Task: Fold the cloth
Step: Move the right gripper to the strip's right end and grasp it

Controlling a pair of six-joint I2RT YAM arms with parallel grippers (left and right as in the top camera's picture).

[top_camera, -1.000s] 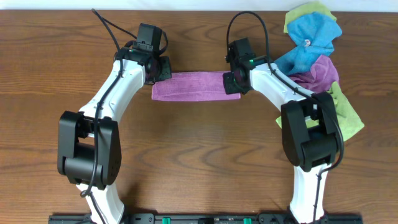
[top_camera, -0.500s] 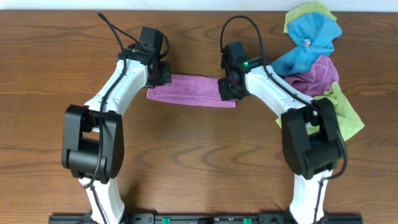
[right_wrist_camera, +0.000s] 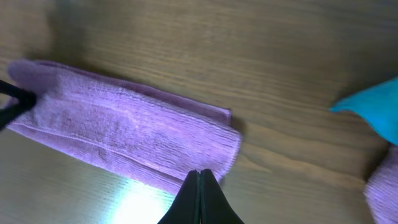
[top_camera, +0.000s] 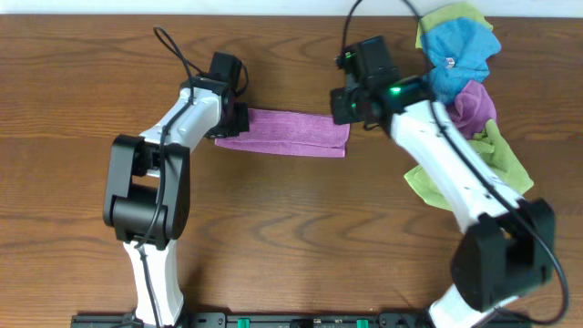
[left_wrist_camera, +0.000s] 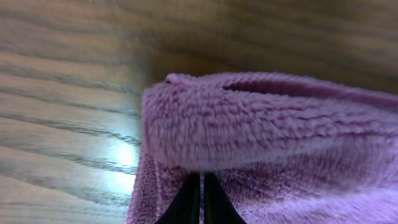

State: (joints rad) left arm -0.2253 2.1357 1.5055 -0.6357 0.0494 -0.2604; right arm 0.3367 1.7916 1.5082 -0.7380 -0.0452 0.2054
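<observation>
Now right gripper (right_wrist_camera: 200,176) has left cloth (right_wrist_camera: 124,134).

Your desk (top_camera: 273,237) is brown wood with the grain running left to right, and glare from a light shows on it in both wrist views. The cloth (top_camera: 287,132) lies flat on its far half, folded into a long, narrow purple strip running left to right, with a lower layer peeking out along the far edge. Off to the right, clear of the strip, you have a loose heap in the far right corner: a blue cloth (top_camera: 460,50) over a lime-green cloth (top_camera: 451,18), a mauve cloth (top_camera: 475,102) just nearer, and more lime-green fabric (top_camera: 510,173) spilling towards you. A black rail (top_camera: 273,321) runs along the near edge.
</observation>
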